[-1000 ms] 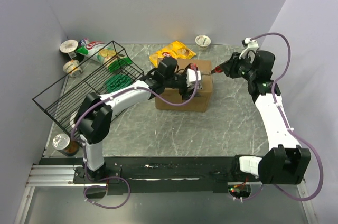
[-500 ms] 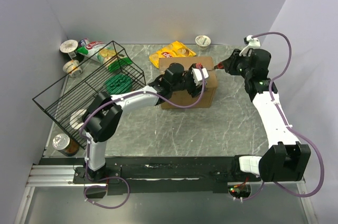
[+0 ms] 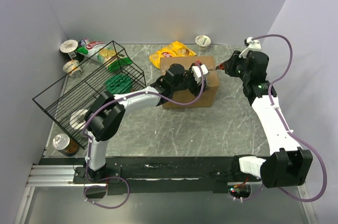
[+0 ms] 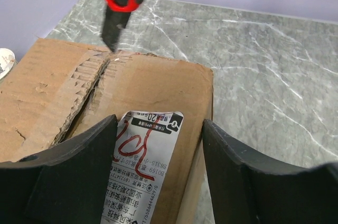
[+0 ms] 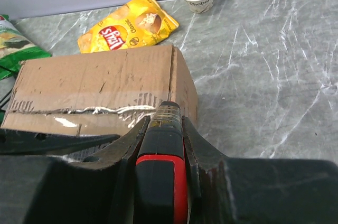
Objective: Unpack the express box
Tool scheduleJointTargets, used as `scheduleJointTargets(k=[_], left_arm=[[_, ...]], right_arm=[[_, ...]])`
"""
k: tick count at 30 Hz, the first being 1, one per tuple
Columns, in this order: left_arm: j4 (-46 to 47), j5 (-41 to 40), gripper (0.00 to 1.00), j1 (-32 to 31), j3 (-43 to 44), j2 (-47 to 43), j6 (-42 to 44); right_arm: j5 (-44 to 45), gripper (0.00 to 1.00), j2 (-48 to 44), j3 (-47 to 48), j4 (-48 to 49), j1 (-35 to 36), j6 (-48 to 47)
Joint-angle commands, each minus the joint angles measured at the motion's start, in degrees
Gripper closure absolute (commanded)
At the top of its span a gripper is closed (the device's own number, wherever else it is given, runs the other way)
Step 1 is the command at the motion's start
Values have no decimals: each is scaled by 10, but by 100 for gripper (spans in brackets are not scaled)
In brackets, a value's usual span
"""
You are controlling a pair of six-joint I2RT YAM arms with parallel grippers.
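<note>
Nearest, at the near-L corner of the marble table [image 3: 227, 123], a can [image 3: 64, 144] was stood upright beside the black wire basket [image 3: 79, 102]. The basket was tipped up on one edge, w/ a green item [image 3: 117, 82] seen through its bars.

Toward table ctr the express box [image 3: 189, 91] was set flat on the marble, flaps not lifted. A white label [image 4: 142, 171] w/ red scribble was stuck on the face under the L gripper [image 4: 158, 124]. That gripper was held over the box, jaws apart, w/ the label seen btwn the fingers [image 4: 79, 160]. Contact w/ the cardboard couldn't be told.

The R gripper [image 5: 165, 124] was clamped on a red-and-black cutter [image 5: 161, 182], brought in from the box's R side. The cutter's dark tip was laid on the taped ctr seam [image 5: 95, 110] at the box's edge. Along the seam the cardboard was ragged, w/ corrugation exposed.

Just behind the box a yellow Lay's bag [image 3: 171, 52] was lying flat. A Chobani yogurt cup [image 3: 203, 40] was stood by the back wall. At far L, a green snack bag [image 3: 94, 48] was grouped w/ one cup [image 3: 68, 47] and a second cup [image 3: 73, 68].
</note>
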Motion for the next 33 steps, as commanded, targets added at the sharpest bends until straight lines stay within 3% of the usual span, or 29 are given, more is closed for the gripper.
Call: scheduleJointTargets(k=[1,15,24,29,33], left_arm=[[-50,-96,40,23,-4,42,-40],[-55,-94,42,33,-5,46,-50],[-61,-83,44,35,-6,45,-55],[-55,44,32,35,0,19,-56],[-78,118,23,36,72,-11,-60]], right_arm=[[-15,100,-45,-17,-86,11,8],[-48,100,-84,-34,-120,10,-56],[-59,100,-118,-1,-194,9,-74],[-61,100,-118,23,-148,-10,-99],[-61,100,-103,50,-105,-26,-121]])
